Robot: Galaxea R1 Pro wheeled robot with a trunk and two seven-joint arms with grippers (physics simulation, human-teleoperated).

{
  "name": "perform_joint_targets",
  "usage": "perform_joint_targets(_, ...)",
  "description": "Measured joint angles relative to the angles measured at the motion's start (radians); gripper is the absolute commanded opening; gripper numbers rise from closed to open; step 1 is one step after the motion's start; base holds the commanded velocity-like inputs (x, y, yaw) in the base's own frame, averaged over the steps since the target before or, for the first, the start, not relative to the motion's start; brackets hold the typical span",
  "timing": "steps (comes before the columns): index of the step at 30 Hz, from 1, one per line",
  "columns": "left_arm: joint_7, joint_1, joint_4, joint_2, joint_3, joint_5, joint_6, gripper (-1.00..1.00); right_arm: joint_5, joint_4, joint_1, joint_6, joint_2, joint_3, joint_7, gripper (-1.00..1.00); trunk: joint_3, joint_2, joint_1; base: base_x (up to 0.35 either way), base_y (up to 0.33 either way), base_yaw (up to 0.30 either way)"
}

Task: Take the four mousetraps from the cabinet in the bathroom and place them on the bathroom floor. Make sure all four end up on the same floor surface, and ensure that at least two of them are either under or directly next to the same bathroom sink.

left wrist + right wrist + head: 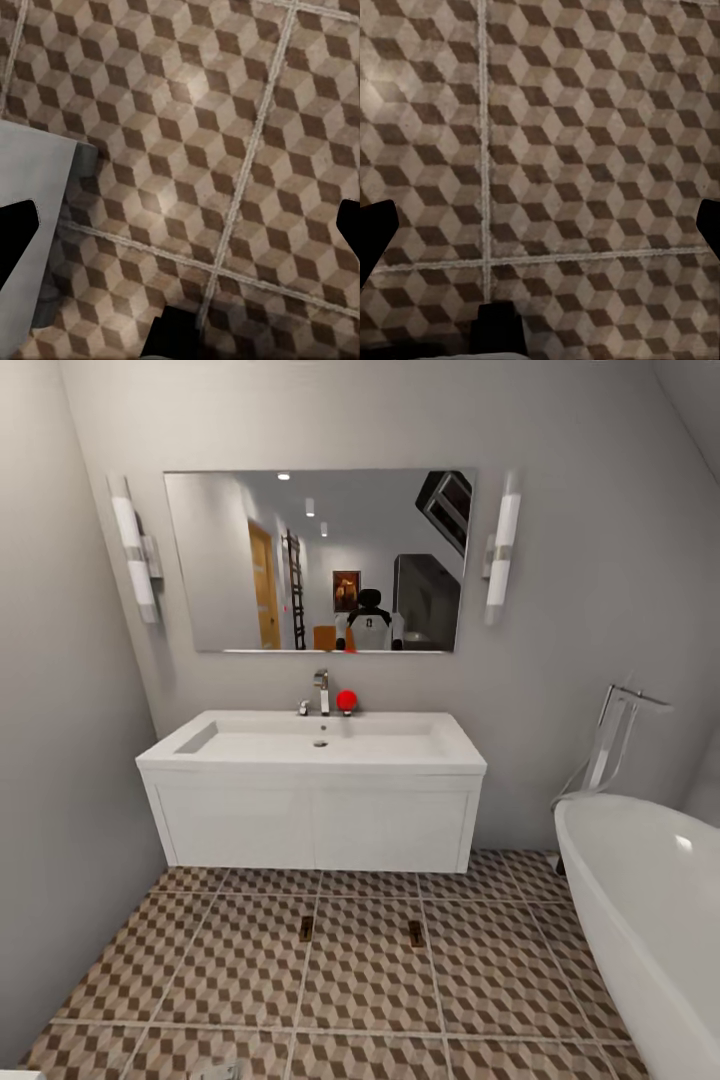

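1. Facing sink on white vanity; mirror above, tub at right.
2. Two traps on floor: one and another, side by side, apart, just in front of vanity, near sink's footprint. Probably meets the "next to sink" clause; not under it.
3. Remaining traps and cabinet out of sight. By judgement task roughly half done; next step likely back to cabinet for more.
4. Left gripper: fingertips at opposite frame edges, spread wide, nothing between them. Bare tile below, grey slab at one side, unidentifiable.
5. Right gripper: same, tips far apart, empty, over tile and grout lines.
6. Both wrists aimed at floor with no trap beneath; placed traps lie well ahead of grippers, toward vanity.
7. For doing it well: avoid rolling base over placed traps when turning; drop the rest on this same tiled surface, flat, clear of tub.
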Motion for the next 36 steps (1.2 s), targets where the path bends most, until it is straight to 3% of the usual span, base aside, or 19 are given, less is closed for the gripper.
perform_joint_targets(12, -0.004, 0.017, 0.0, 0.006, 0.0, -0.004, -0.021, 1.0, 0.0, 0.0, 0.036, -0.007, 0.003, 0.0, -0.001, 1.0, 0.038, 0.084, -0.046, 0.0, 0.0, 0.0)
perform_joint_targets(36, -0.006, 0.042, 0.0, 0.004, 0.0, -0.005, -0.025, 1.0, -0.001, 0.0, 0.044, -0.007, 0.002, -0.001, -0.002, 1.0, 0.113, 0.252, -0.138, 0.0, 0.0, 0.0)
